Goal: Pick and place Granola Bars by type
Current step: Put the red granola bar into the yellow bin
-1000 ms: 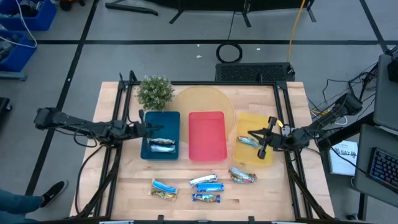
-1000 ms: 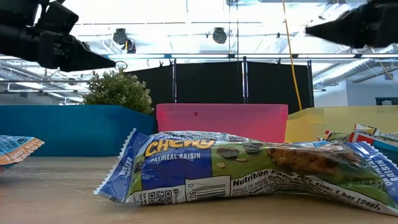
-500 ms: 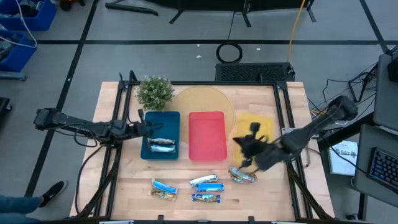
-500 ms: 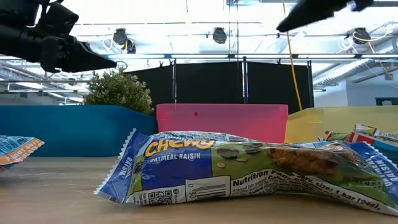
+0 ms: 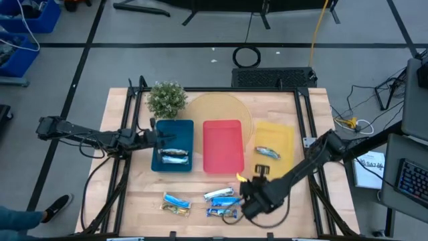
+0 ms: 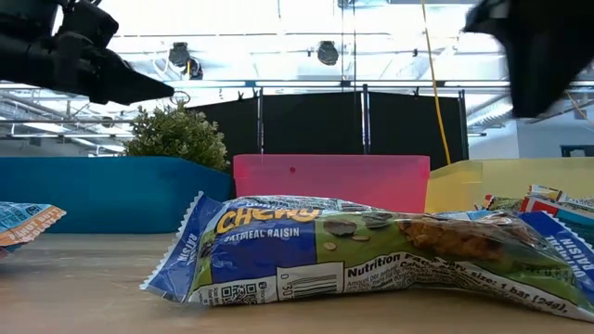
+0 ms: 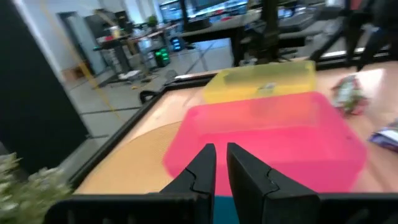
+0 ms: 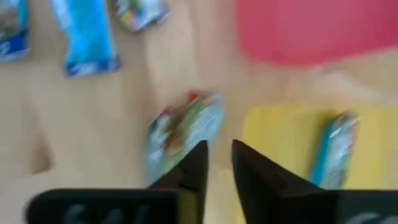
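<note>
Several granola bars lie loose near the table's near edge: blue-and-white ones and a green-and-silvery one. One more fills the low view. Two silvery bars lie in the blue tray, and one bar lies in the yellow tray. My right gripper hovers above the loose bars, fingers almost together, holding nothing. My left gripper waits slightly open over the blue tray's left edge.
The red tray stands between the blue and yellow trays. A small potted plant sits at the far left corner, and a round pale board lies behind the trays. The right arm slants over the table's right front part.
My right gripper has swung from above the yellow tray toward the table's near edge and to the left, and now hangs over the loose bars. The bar in the yellow tray has stayed where it lay.
</note>
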You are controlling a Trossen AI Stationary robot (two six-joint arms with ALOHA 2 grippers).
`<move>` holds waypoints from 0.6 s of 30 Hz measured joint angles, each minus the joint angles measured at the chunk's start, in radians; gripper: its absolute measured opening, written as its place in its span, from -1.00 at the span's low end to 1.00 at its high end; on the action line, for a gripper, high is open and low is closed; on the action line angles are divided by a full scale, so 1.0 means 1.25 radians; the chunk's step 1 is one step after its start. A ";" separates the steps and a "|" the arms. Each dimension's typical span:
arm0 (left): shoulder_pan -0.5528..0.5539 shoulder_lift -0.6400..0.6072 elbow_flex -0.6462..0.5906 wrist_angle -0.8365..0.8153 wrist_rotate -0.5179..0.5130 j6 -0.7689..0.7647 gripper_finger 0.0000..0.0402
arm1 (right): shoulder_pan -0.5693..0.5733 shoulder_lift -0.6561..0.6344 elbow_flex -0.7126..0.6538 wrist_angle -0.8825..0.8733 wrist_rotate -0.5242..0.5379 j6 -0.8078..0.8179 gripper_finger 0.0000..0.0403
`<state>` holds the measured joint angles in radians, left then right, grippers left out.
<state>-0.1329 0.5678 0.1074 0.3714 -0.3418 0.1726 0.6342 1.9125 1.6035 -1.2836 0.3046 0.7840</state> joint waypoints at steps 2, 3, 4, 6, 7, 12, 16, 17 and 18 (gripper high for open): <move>0.000 0.000 0.000 0.000 0.033 0.006 -0.76 | 0.025 0.005 0.000 0.000 -0.016 0.054 -0.47; 0.000 0.000 0.000 0.000 0.045 0.007 -0.76 | 0.037 0.005 0.000 0.000 -0.016 0.077 -0.39; 0.000 0.000 0.000 0.002 0.051 0.007 -0.76 | 0.047 0.005 0.000 0.000 -0.015 0.100 -0.32; 0.000 0.000 0.000 0.009 0.059 0.004 -0.76 | 0.065 0.005 0.000 0.000 -0.015 0.151 -0.19; 0.000 0.000 0.000 0.016 0.060 0.002 -0.76 | 0.072 0.006 0.000 0.001 -0.015 0.175 -0.13; 0.000 0.000 0.002 0.029 0.063 0.004 -0.76 | 0.091 0.005 -0.034 0.030 -0.040 0.251 0.01; -0.001 0.000 0.030 -0.002 0.088 0.004 -0.76 | 0.088 0.006 -0.071 0.027 -0.080 0.305 0.02; -0.001 0.000 0.035 -0.011 0.096 0.004 -0.76 | 0.088 0.005 -0.079 0.033 -0.079 0.308 0.01; -0.001 0.000 0.039 -0.018 0.103 0.004 -0.76 | 0.089 0.005 -0.088 0.044 -0.078 0.305 0.00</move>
<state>-0.1341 0.5682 0.1565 0.3483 -0.2136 0.1776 0.7449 1.9186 1.4941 -1.2291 0.2070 1.1653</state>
